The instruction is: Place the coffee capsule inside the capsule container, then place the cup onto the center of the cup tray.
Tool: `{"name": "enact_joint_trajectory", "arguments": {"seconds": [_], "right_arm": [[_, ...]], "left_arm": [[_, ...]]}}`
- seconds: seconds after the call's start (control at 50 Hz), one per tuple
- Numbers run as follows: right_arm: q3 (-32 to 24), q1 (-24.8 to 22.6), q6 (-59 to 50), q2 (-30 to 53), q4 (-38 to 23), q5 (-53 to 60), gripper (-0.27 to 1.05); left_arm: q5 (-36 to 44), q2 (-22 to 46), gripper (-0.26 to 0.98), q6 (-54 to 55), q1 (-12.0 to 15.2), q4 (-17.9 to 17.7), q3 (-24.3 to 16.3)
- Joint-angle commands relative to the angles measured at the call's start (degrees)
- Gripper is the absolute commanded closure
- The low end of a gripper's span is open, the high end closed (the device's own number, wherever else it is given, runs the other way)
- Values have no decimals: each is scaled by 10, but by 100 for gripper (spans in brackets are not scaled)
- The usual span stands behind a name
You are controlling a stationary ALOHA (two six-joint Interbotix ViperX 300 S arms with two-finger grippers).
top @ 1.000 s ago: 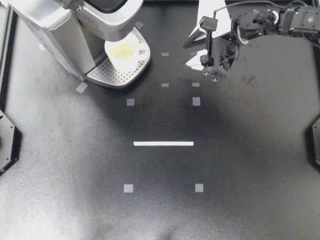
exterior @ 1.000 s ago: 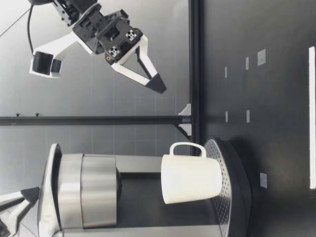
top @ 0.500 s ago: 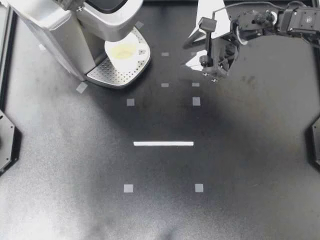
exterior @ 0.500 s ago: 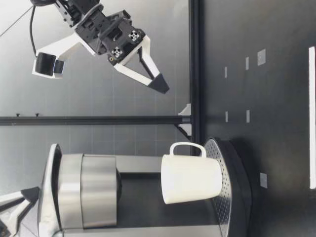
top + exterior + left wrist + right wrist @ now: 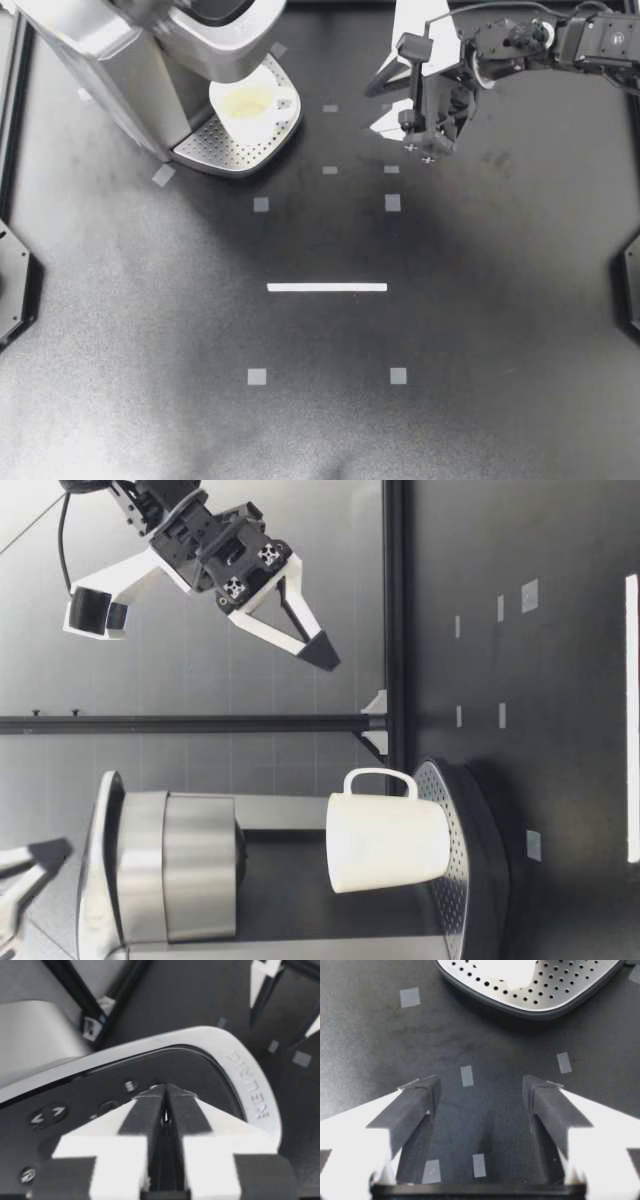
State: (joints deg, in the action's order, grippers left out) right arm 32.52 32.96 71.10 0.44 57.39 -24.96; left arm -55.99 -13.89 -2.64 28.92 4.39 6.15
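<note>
Silver coffee machine [image 5: 110, 70] at far left, and my left gripper [image 5: 166, 1105] is right over its dark lid [image 5: 200, 1072], jaws pressed together with nothing between them. Capsule? Not visible anywhere; likely under that lid, I'd say. White cup [image 5: 247, 103] sits on the perforated cup tray [image 5: 215, 152], roughly central. Over to my right gripper [image 5: 372, 112]: jaws spread, empty, hanging above the tabletop [image 5: 330, 400]. Looks like the closing stage. Next comes a move further across above the lid.
</note>
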Motion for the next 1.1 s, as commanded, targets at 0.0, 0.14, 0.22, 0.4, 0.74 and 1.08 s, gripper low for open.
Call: {"name": "enact_joint_trajectory", "arguments": {"seconds": [0.0,0.14,0.22,0.4,0.74,1.08], "right_arm": [[-13,-2,-1,-14,3,-3,16],[-12,-2,0,-14,4,-5,16],[-11,-2,1,-14,4,-4,16],[-11,-2,1,-13,4,-4,16],[-11,-2,0,-12,4,-9,16],[-8,-2,1,-11,4,-11,16]], "left_arm": [[3,-1,61,0,2,1,-16],[4,5,61,-2,1,4,-20],[4,7,61,-3,2,4,-24],[3,8,61,-3,2,18,-33],[-2,18,61,-2,2,33,-29],[-34,21,61,4,2,35,-11]]}}
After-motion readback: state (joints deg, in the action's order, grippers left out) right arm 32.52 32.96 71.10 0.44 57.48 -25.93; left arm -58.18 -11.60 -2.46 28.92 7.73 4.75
